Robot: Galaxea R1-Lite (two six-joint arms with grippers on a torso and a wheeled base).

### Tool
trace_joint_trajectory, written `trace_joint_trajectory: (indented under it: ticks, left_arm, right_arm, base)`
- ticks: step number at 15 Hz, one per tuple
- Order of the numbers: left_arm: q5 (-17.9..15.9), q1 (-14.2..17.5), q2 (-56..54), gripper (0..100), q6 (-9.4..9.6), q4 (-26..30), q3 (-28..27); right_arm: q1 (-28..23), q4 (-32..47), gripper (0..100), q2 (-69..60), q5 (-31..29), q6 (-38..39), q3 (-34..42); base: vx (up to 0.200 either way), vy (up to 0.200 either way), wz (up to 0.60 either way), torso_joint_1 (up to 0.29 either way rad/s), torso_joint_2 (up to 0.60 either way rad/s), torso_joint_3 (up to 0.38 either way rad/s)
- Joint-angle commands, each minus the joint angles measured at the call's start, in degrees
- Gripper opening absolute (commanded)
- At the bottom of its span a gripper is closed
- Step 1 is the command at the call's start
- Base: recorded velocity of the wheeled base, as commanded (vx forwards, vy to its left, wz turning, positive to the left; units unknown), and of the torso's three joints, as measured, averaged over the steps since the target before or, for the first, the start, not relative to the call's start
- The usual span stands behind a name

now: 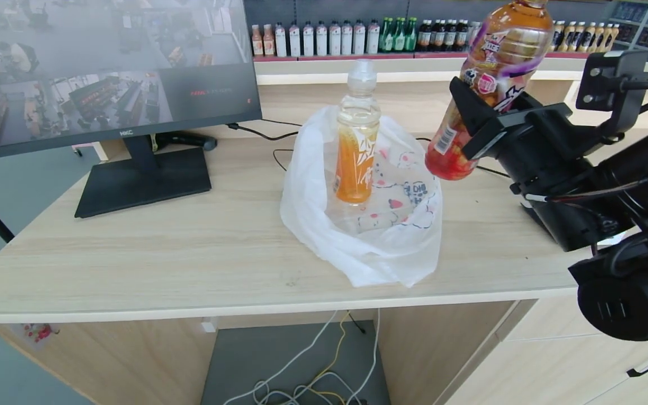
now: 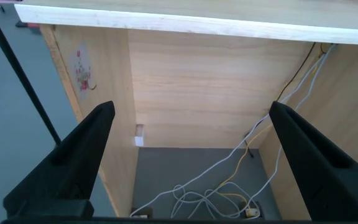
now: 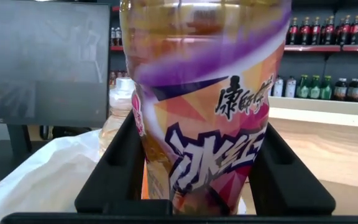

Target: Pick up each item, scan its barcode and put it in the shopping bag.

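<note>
My right gripper (image 1: 484, 121) is shut on a tea bottle (image 1: 484, 95) with an orange, purple and red label, held tilted in the air just right of the bag. In the right wrist view that tea bottle (image 3: 207, 112) stands between the two black fingers (image 3: 114, 165). The white shopping bag (image 1: 358, 236) lies open on the wooden counter (image 1: 189, 242), and an orange drink bottle (image 1: 356, 135) with a clear cap stands upright inside it. My left gripper (image 2: 191, 155) hangs open below the counter's front edge, with nothing between its fingers.
A monitor (image 1: 99, 67) on a black stand occupies the counter's back left, with a black handheld scanner (image 1: 183, 140) behind its base. Cables (image 1: 313, 371) trail under the counter. Shelves of bottles (image 1: 358, 36) line the far wall.
</note>
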Motion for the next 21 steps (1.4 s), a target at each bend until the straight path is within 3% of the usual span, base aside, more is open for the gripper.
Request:
trace_joint_trajectory:
  ticks: [1, 7, 18, 21]
  left_arm:
    - [0.0, -0.04, -0.02, 100, -0.01, 0.0, 0.0]
    - [0.0, -0.04, -0.02, 100, -0.01, 0.0, 0.0]
    - [0.0, 0.05, -0.02, 100, -0.01, 0.0, 0.0]
    - [0.0, -0.04, -0.02, 100, -0.01, 0.0, 0.0]
  right_arm:
    - [0.2, -0.01, 0, 3.93, 0.18, 0.03, -3.33]
    - [0.64, -0.01, 0, 13.16, 1.06, 1.52, -7.37]
    - [-0.06, -0.01, 0, 15.97, 2.29, 1.17, -12.47]
    - [-0.5, 5.62, 0, 15.27, 2.21, 0.82, -12.74]
  base:
    - [0.0, 0.0, 0.0, 0.0, 0.0, 0.0]
    - [0.0, 0.0, 0.0, 0.0, 0.0, 0.0]
    - [0.0, 0.0, 0.0, 0.0, 0.0, 0.0]
    - [0.0, 0.0, 0.0, 0.0, 0.0, 0.0]
